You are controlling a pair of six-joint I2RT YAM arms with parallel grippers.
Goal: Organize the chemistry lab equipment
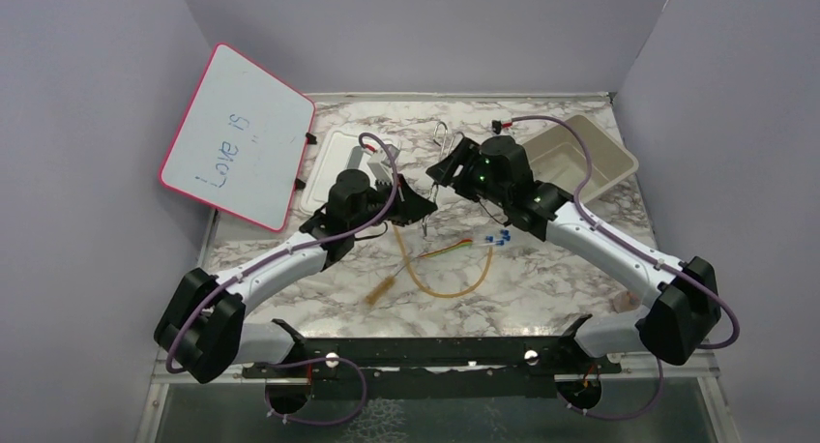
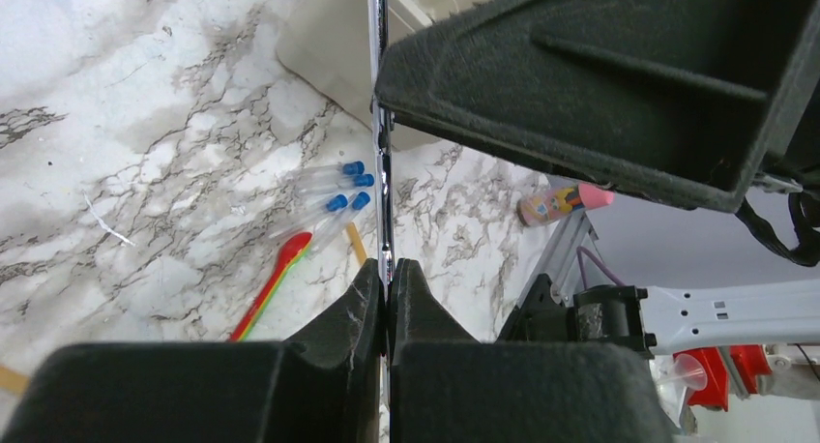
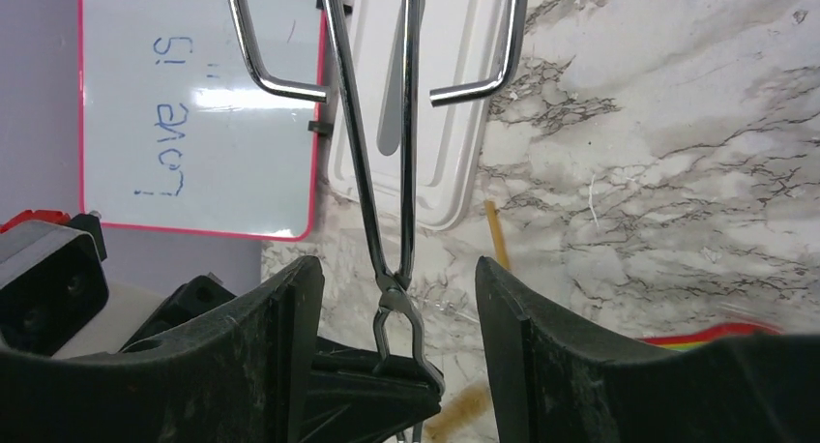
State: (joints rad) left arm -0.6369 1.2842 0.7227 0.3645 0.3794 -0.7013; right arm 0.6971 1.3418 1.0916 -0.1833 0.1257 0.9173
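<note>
My left gripper [image 2: 386, 269] is clamped on the tip end of the silver tongs [image 3: 392, 283], held over the middle of the tabletop [image 1: 541, 288] between both arms. My right gripper [image 1: 445, 169] stands wide apart around them, gripping nothing. On that one narrow pinch the tongs could swivel or slip onto the blue-capped tubes [image 2: 348, 187] below, should a right finger brush them.

Lab bench [image 1: 541, 279] (capped tubes [image 2: 343, 187], tongs [image 3: 387, 172])

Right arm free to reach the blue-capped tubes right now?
Likely no. The right gripper is closing on the tongs between its fingers, still clamped by the left gripper. The blue-capped tubes lie uncovered close beside it.
</note>
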